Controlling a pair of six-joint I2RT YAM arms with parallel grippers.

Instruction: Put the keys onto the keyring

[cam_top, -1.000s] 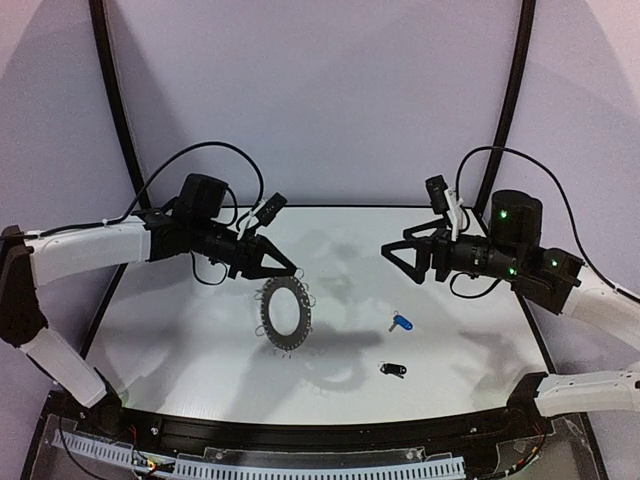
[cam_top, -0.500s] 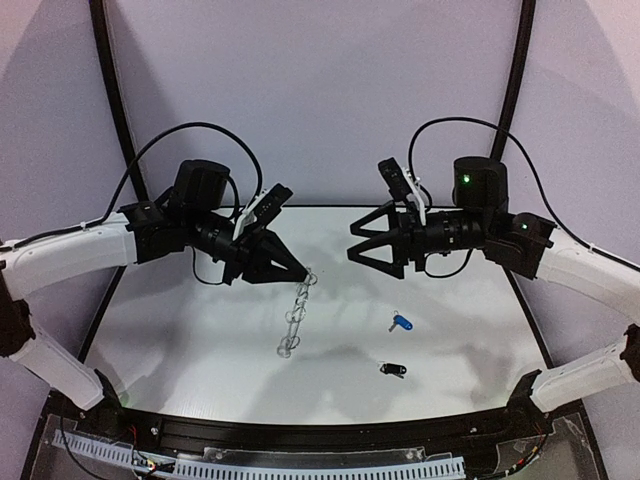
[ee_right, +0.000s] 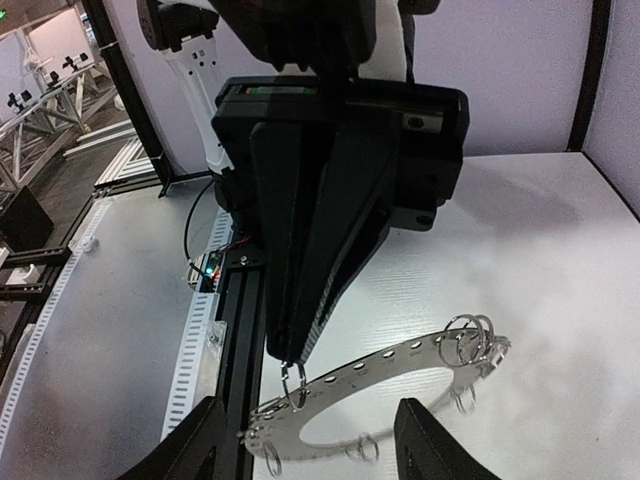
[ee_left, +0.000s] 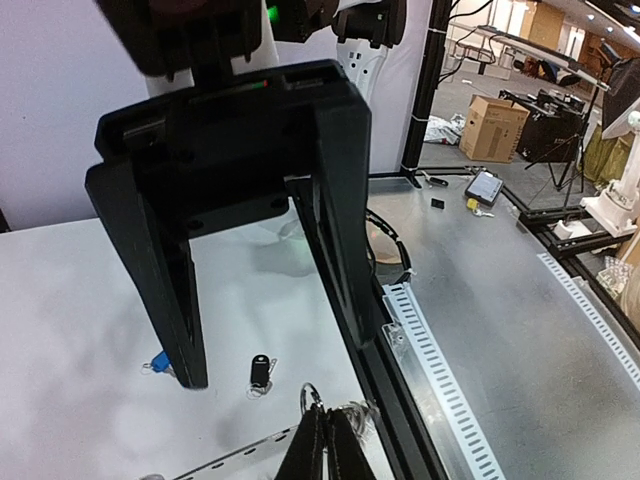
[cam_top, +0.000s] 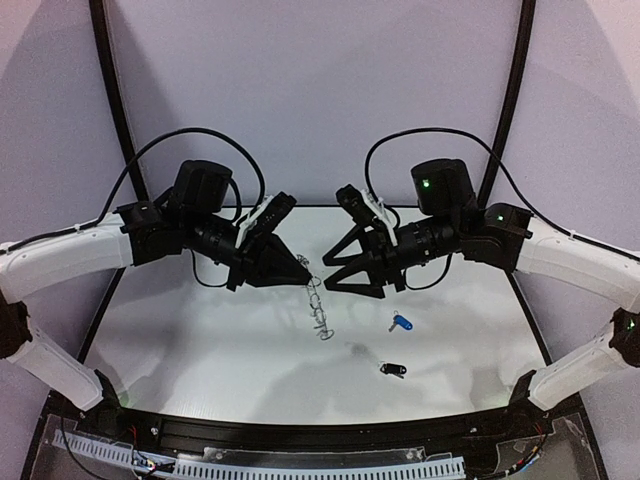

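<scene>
The keyring (cam_top: 318,312) hangs edge-on above the middle of the table (cam_top: 200,340), one of its small wire loops pinched in the left gripper (cam_top: 300,277). Just right of it is the right gripper (cam_top: 327,274), jaws spread. Near right lie the blue key (cam_top: 401,322) and the black key (cam_top: 393,369). Advisable: hold the ring firmly, with one wire loop facing right.

No readable text, labels, brands or numbers in any view.
</scene>
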